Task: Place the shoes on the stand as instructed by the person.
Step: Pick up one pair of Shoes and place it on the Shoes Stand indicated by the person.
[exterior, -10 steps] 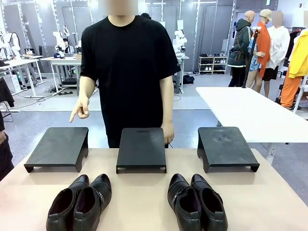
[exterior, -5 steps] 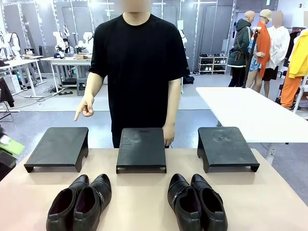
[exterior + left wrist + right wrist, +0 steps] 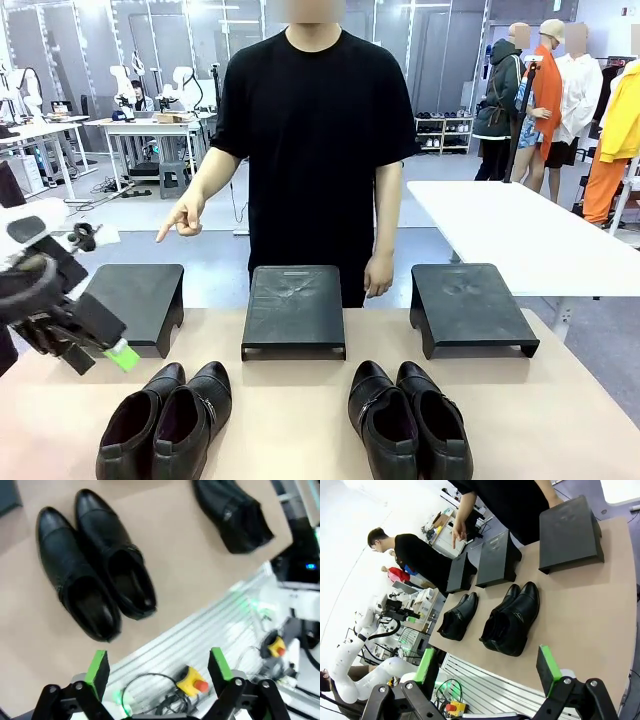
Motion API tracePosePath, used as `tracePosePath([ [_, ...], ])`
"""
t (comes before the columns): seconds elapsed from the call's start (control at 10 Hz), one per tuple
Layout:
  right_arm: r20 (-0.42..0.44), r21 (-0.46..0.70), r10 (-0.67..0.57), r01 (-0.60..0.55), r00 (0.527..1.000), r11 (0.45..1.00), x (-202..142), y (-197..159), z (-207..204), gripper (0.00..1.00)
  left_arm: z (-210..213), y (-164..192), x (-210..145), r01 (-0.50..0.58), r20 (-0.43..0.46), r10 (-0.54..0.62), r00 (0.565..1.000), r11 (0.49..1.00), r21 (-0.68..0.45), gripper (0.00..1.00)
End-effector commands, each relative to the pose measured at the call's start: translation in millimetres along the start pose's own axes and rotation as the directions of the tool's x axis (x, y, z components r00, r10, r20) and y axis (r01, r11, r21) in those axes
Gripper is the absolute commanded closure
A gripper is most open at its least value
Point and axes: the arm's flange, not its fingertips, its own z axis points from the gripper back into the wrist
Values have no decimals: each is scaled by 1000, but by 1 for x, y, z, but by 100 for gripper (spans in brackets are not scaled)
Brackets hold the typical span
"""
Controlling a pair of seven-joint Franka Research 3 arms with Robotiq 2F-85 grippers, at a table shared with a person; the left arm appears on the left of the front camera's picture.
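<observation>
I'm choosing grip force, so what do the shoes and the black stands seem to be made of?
Left pair of shoes and right pair: probably smooth black leather or a look-alike, semi-gloss, judging by soft highlights on the toes. Left stand, middle stand, right stand: matte black, perhaps plastic or coated metal; dull, faintly scuffed tops.

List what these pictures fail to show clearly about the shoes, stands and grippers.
Front view: the bottom edge cuts off the heels of the left pair and the right pair.
Front view: the blurred left gripper covers the left stand's near-left corner.
Left wrist view: the top edge cuts off part of the right pair.
</observation>
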Motion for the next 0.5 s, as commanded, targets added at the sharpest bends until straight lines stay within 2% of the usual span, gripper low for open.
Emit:
tracePosePath([
  [0.0,7,5,22,-22,1000,1000,1,1,0,0,-49,7,-31,-81,7,81,997,995,61,0],
  [0.2,7,5,22,-22,1000,1000,1,1,0,0,-78,7,-38,-88,-36,93,995,989,121,0],
  [0.4,7,5,22,-22,1000,1000,1,1,0,0,-102,12,-41,-130,-43,138,989,978,163,0],
])
